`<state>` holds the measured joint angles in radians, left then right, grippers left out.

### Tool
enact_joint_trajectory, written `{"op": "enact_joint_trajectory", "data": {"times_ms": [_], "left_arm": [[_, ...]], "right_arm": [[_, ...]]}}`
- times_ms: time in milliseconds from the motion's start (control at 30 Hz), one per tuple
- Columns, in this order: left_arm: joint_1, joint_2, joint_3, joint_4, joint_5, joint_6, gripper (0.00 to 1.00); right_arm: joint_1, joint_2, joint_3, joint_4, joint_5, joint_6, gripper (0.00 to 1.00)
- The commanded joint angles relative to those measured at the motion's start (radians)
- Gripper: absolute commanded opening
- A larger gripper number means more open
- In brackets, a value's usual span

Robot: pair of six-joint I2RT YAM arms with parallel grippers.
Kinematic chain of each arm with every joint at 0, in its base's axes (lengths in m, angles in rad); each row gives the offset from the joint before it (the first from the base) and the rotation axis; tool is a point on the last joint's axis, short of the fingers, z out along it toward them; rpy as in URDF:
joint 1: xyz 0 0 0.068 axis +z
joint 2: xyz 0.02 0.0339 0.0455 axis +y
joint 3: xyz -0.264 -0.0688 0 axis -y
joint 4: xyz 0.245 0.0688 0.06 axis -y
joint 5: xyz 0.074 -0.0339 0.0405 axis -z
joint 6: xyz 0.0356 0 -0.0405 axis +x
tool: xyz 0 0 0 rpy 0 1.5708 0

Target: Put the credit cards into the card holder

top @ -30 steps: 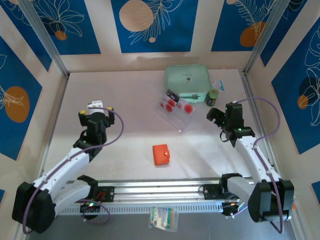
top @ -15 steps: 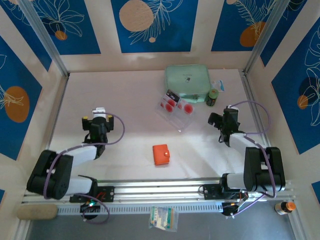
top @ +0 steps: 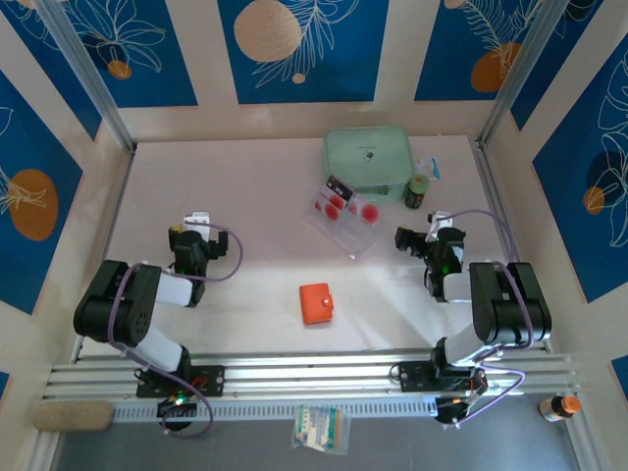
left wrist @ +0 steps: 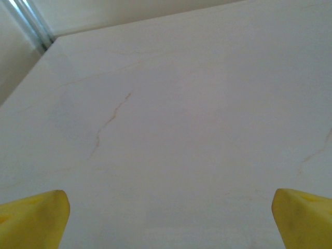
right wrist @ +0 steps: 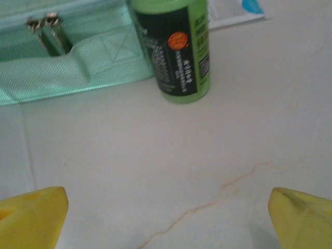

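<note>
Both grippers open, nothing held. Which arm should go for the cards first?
Right, probably. The right gripper sits open and clearly nearer the cards in the clear tray. The left gripper, also open, is farther off. The wallet lies roughly midway between them.

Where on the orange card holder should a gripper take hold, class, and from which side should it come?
Probably best: grip the card holder across two opposite edges, coming straight down from above. It lies flat and closed on the table, turned slightly, so only its thin edges offer purchase. The fingers should be turned to match that tilt.
</note>
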<state>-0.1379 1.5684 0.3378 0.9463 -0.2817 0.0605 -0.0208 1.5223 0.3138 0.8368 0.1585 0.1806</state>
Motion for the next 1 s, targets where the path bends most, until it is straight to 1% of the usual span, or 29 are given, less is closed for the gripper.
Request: {"op": "enact_joint_trajectory", "data": {"times_ms": [0,33,67,200,333,967], "left_arm": [[0.048,0.004,0.040,-0.003,0.128,-0.023,1.00],[0.057,-0.001,0.044,-0.023,0.143,-0.031,1.00],[0.058,0.004,0.046,-0.018,0.143,-0.029,1.00],[0.060,0.002,0.048,-0.027,0.145,-0.032,1.00],[0.054,-0.004,0.028,0.010,0.140,-0.021,1.00],[0.055,-0.004,0.030,0.004,0.147,-0.021,1.00]], "right_arm": [[0.007,0.001,0.084,0.016,-0.093,-0.068,0.99],[0.015,0.000,0.115,-0.057,-0.088,-0.075,0.99],[0.021,0.011,0.108,-0.024,-0.077,-0.078,0.99],[0.017,0.005,0.115,-0.050,-0.081,-0.078,0.99],[0.025,0.002,0.103,-0.026,-0.065,-0.084,0.99],[0.016,0.008,0.116,-0.046,-0.083,-0.077,0.99]]}}
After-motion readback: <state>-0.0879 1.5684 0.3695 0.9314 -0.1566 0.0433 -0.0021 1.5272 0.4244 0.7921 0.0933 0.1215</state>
